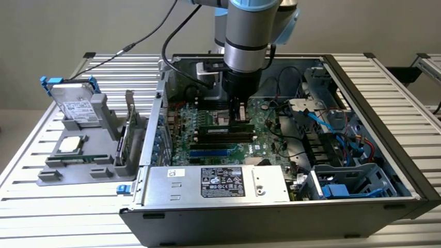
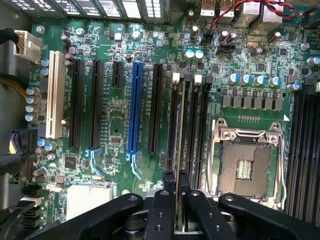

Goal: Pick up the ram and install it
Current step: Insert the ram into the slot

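The ram [image 2: 178,125] is a thin green stick seen edge-on, lying along the row of black memory slots [image 2: 192,120] beside the processor socket [image 2: 245,162]. My gripper [image 2: 176,182] is shut on the middle of it, a black finger on each side. In the exterior view the gripper [image 1: 239,118] reaches straight down into the open computer case [image 1: 386,155], just above the motherboard [image 1: 206,142], with the ram [image 1: 227,127] low at the slots. Whether the stick is seated in a slot I cannot tell.
A blue expansion slot [image 2: 134,107] and a white one [image 2: 54,95] lie beside the memory slots. The power supply [image 1: 214,183] fills the case front; blue and red cables [image 1: 341,132] crowd its right. Outside, a grey holder [image 1: 76,155] carries a hard drive [image 1: 77,106], a processor chip [image 1: 71,144] and an expansion card [image 1: 128,132].
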`<state>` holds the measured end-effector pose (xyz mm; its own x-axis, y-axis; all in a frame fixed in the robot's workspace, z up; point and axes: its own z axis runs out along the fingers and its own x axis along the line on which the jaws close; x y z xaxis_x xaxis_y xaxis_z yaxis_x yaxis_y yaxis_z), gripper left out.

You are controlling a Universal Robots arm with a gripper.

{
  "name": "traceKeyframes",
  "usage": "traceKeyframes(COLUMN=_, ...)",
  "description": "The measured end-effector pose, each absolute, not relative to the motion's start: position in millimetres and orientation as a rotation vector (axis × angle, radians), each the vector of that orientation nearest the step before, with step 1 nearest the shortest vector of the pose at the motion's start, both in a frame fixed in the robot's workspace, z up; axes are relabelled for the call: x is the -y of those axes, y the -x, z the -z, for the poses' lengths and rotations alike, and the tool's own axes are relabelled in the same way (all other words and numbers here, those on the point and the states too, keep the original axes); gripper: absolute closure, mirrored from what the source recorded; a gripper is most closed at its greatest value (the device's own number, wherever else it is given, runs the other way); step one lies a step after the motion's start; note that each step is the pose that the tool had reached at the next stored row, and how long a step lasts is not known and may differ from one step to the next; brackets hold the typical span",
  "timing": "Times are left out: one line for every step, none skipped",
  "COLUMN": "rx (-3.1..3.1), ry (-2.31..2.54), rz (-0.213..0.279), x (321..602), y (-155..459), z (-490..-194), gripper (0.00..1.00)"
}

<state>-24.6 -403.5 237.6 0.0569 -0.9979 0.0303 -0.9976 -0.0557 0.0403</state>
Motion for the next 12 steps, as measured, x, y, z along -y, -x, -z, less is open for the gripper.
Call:
traceKeyframes(rx=2.123, ry=-2.247, rz=0.009, x=403.5, y=24.6, z=-237.4, gripper=0.87)
traceKeyframes(rx=2.122, ry=-2.248, rz=0.009, x=403.5, y=24.7, z=-236.9, gripper=0.87)
traceKeyframes(rx=2.122, ry=-2.248, rz=0.008, x=403.4, y=24.7, z=-236.6, gripper=0.87)
traceKeyframes(rx=2.12, ry=-2.249, rz=0.008, x=403.5, y=24.7, z=-236.1, gripper=0.87)
traceKeyframes(rx=2.119, ry=-2.249, rz=0.009, x=403.4, y=24.8, z=-235.6, gripper=0.87)
traceKeyframes(rx=2.118, ry=-2.25, rz=0.01, x=403.5, y=24.8, z=-235.2, gripper=0.87)
traceKeyframes(rx=2.116, ry=-2.25, rz=0.011, x=403.5, y=24.8, z=-234.4, gripper=0.87)
traceKeyframes(rx=2.115, ry=-2.25, rz=0.011, x=403.5, y=24.8, z=-233.7, gripper=0.87)
traceKeyframes(rx=2.113, ry=-2.251, rz=0.011, x=403.4, y=24.8, z=-233.3, gripper=0.87)
traceKeyframes(rx=2.112, ry=-2.252, rz=0.011, x=403.5, y=24.8, z=-233.4, gripper=0.87)
traceKeyframes(rx=2.111, ry=-2.253, rz=0.011, x=403.5, y=24.7, z=-233.4, gripper=0.87)
traceKeyframes(rx=2.11, ry=-2.253, rz=0.011, x=403.5, y=24.8, z=-233.3, gripper=0.87)
